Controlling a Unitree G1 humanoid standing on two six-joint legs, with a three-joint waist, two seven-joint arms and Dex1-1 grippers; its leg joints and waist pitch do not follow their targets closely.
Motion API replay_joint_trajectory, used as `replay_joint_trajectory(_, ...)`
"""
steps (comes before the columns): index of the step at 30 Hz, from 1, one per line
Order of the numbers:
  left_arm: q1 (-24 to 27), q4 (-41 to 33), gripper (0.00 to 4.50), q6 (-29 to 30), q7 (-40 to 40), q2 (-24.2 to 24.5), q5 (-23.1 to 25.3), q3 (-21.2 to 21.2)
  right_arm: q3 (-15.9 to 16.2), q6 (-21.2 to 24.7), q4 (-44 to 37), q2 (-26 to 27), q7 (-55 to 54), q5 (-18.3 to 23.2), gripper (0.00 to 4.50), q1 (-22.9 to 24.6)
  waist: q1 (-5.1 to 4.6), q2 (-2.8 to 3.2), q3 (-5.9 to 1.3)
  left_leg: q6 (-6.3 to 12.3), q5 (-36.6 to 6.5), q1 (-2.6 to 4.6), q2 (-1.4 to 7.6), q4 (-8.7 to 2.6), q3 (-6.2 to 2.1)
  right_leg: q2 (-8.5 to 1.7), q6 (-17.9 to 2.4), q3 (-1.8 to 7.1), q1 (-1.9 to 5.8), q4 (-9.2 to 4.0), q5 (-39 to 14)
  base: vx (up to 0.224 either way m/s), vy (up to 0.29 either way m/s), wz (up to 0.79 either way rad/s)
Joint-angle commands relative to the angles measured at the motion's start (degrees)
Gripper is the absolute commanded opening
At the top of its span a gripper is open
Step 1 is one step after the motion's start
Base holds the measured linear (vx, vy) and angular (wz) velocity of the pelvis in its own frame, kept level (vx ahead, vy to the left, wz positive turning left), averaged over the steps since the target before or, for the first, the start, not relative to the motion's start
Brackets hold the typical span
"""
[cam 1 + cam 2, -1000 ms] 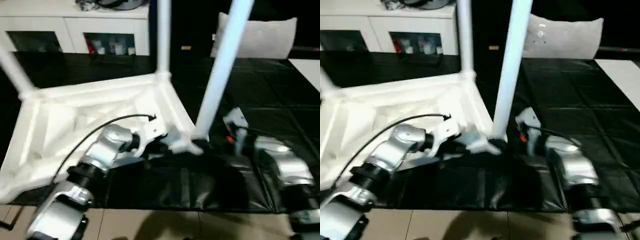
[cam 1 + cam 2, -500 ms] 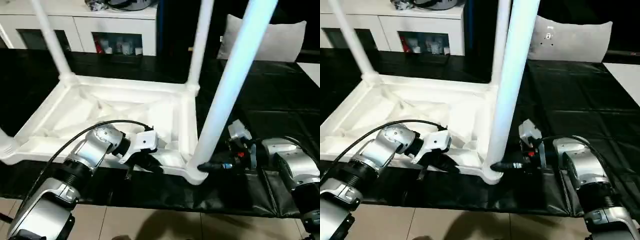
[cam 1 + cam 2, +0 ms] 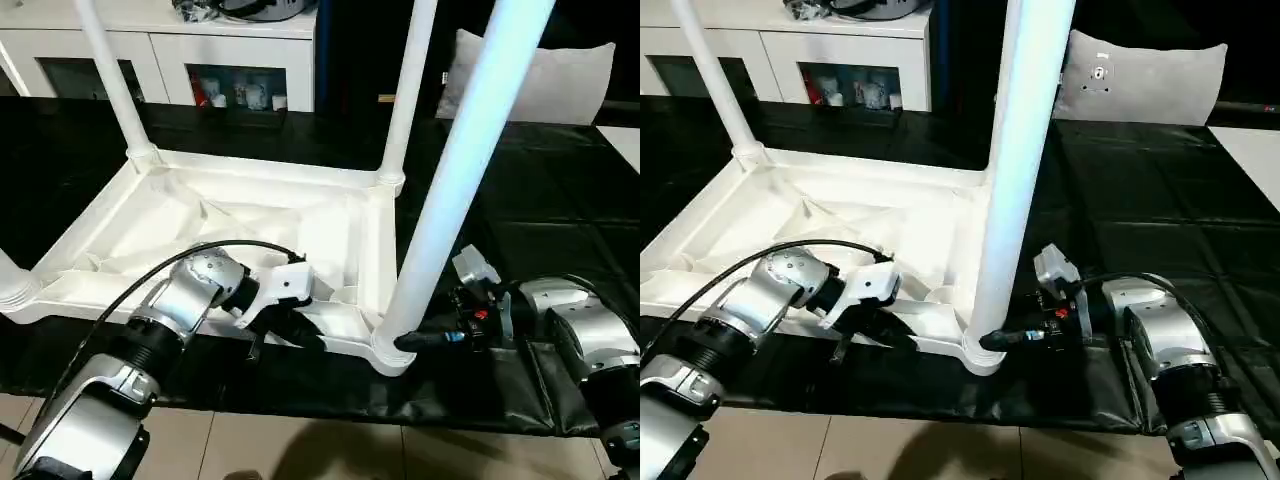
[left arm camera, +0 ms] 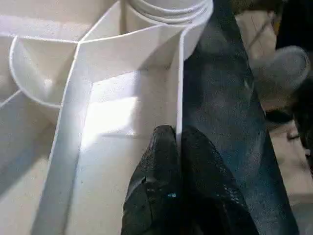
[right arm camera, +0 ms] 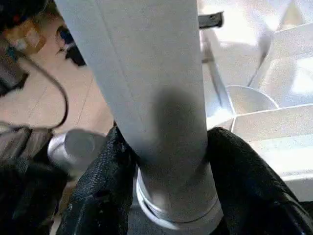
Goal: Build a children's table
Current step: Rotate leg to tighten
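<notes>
The white tabletop (image 3: 200,215) lies upside down on the black mat, ribbed underside up. Legs stand in its far left (image 3: 110,80), far right (image 3: 405,90) and near right (image 3: 450,170) sockets. A bit of another leg (image 3: 8,280) shows at the near left corner. My left gripper (image 3: 300,335) is shut on the thin near rim wall (image 4: 178,88), one finger (image 4: 159,147) on each side. My right gripper (image 3: 405,342) clasps the near right leg (image 5: 156,88) just above its socket, with its fingers (image 5: 105,181) pressed against both sides.
A white cabinet (image 3: 200,50) with glass doors stands behind the tabletop, and a grey cushion (image 3: 540,75) lies at the back right. The black mat (image 3: 560,200) ends close to me, where the tiled floor (image 3: 300,450) begins.
The tabletop has turned on the mat, and its legs with it. My right gripper has closed in around the base of the near right leg. My left gripper stays pinched on the rim.
</notes>
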Motion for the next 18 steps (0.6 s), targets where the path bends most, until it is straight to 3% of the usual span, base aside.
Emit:
replay_joint_trajectory(1, -0.1, -0.1, 0.0, 3.0, 4.3, -2.6, -1.2, 1.0, -0.9, 3.1, -1.6, 2.2, -4.6, 1.3, 1.96, 0.2, -0.07, -0.39, -3.54, 4.55, -7.0, -0.58, 2.04, -3.43, 0.02, -3.73, -12.8, 2.29, 3.57, -3.6, -14.7, 0.0, 0.0, 0.0)
replay_joint_trajectory(5, 0.1, -1.9, 0.0, 10.6, 14.0, -6.4, -1.5, 4.1, -2.8, 6.2, -0.9, 9.0, -25.5, -4.2, 1.96, -0.7, -0.97, -0.68, -3.11, 1.65, -9.4, -0.61, 1.53, -3.69, -0.36, -3.83, -8.7, 2.12, 3.38, -4.38, -24.7, 0.0, 0.0, 0.0)
replay_joint_trajectory(6, 0.2, -2.4, 0.0, 12.2, 15.4, -7.3, -1.9, 4.7, -3.3, 6.8, -0.7, 10.1, -28.7, -4.8, 1.96, -0.9, -1.88, -0.76, -3.01, 0.98, -9.6, -0.94, 1.37, -3.85, -0.52, -3.78, -7.6, 2.04, 3.53, -4.52, -26.4, 0.0, 0.0, 0.0)
replay_joint_trajectory(7, 0.3, -2.8, 0.0, 13.3, 16.9, -8.2, -2.0, 5.1, -3.8, 7.5, -0.7, 11.3, -31.8, -5.3, 1.96, -1.0, -2.38, -0.77, -3.09, 0.75, -9.8, -0.79, 1.15, -3.75, -0.5, -3.74, -6.8, 1.94, 3.39, -4.86, -27.7, 0.0, 0.0, 0.0)
replay_joint_trajectory(9, 0.5, -3.3, 0.0, 15.0, 20.4, -10.0, -1.1, 5.3, -5.2, 9.7, -0.7, 13.8, -38.1, -5.9, 1.94, -1.5, -3.14, -1.04, -3.04, 1.48, -10.2, -0.66, 0.96, -3.58, -0.4, -3.57, -6.3, 1.98, 3.1, -5.27, -29.3, 0.0, 0.0, 0.0)
replay_joint_trajectory(11, 0.5, -2.8, 0.0, 17.4, 27.2, -13.3, 0.2, 6.4, -7.7, 11.0, 0.3, 18.1, -48.1, -6.8, 1.94, -2.7, -3.65, -0.77, -2.96, 1.9, -10.6, -0.57, 0.99, -3.56, -0.37, -3.38, -6.1, 1.92, 2.67, -5.45, -29.7, 0.0, 0.0, 0.0)
replay_joint_trajectory(14, -0.2, -1.4, 0.0, 17.8, 33.5, -15.8, 1.3, 7.3, -7.8, 6.1, 0.4, 20.2, -51.3, -7.8, 1.94, -2.6, -3.8, -0.83, -3.01, 2.15, -11.4, -0.52, 0.9, -3.46, -0.34, -3.48, -5.4, 1.81, 2.55, -5.76, -30.9, 0.0, 0.0, 0.0)
replay_joint_trajectory(16, -0.5, -1.2, 0.0, 17.3, 34.5, -16.0, 1.9, 6.9, -8.3, 4.4, -0.1, 20.7, -50.0, -6.6, 2.49, -2.2, -3.69, -0.63, -3.12, 3.15, -11.9, -0.43, 1.04, -3.62, -0.38, -3.46, -5.6, 1.91, 2.5, -5.76, -29.7, 0.0, 0.0, 0.0)
replay_joint_trajectory(18, -1.1, -1.2, 0.0, 16.7, 34.5, -16.1, 2.5, 6.3, -9.3, 4.1, -0.8, 20.4, -48.1, -5.1, 2.63, -1.6, -3.44, -0.63, -3.22, 3.84, -10.9, -0.68, 1.28, -3.81, -0.44, -3.49, -6.5, 2.07, 2.77, -5.32, -26.1, 0.0, 0.0, 0.0)
